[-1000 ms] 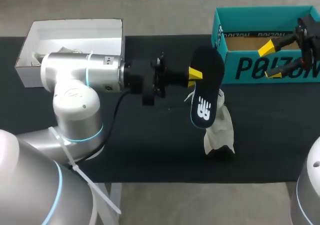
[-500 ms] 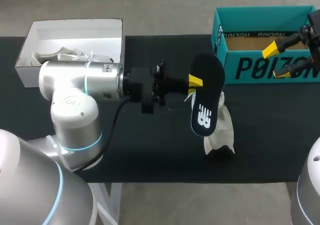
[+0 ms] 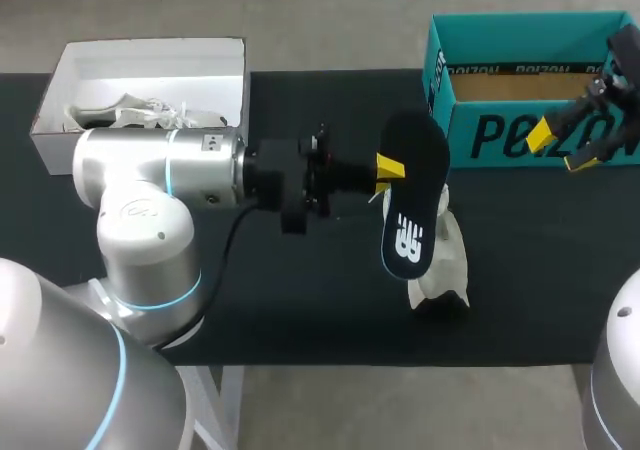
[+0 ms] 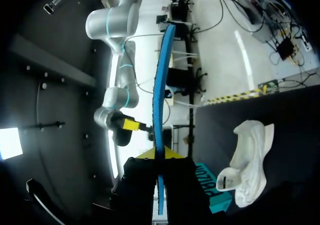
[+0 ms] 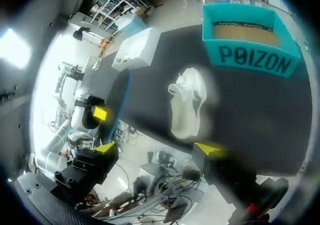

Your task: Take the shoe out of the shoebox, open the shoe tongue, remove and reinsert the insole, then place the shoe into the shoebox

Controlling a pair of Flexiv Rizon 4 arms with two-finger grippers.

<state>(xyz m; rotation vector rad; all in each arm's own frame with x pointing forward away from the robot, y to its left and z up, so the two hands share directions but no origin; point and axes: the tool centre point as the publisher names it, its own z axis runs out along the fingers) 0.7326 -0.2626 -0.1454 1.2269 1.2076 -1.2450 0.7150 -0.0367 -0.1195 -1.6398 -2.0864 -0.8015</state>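
Near the middle of the black table [image 3: 300, 300], seen from the head view with twelve o'clock at the far edge, the left gripper [image 3: 385, 170] holds the insole [image 3: 412, 205] off the table. Its two yellow-tipped fingers are pinched nearly together on the insole's edge. The insole hangs on end, dark face toward the camera, with its long axis running from twelve to six o'clock. In the left wrist view the left gripper [image 4: 161, 155] clamps the insole [image 4: 161, 85] between both fingers, and the insole shows edge-on as a thin blue strip rising ahead of the tips.

The white shoe [image 3: 445, 265] lies on the table just behind and below the insole, at about four o'clock from the table's centre, and no gripper holds it. In the left wrist view the shoe [image 4: 250, 162] rests on the dark surface off to one side of the fingers. In the right wrist view the shoe [image 5: 187, 102] lies ahead of the fingers, between them and the boxes.

The teal shoebox [image 3: 500, 135] stands open at two o'clock, on the far right part of the table. The right gripper [image 3: 562, 148] hangs in front of its near wall, fingers spread wide and holding nothing. The right wrist view shows the right gripper [image 5: 156, 147] with its tips well apart and the teal shoebox [image 5: 250, 60] beyond the shoe.

At ten o'clock sits a white box [image 3: 60, 120] with a second shoe [image 3: 140, 110] inside.
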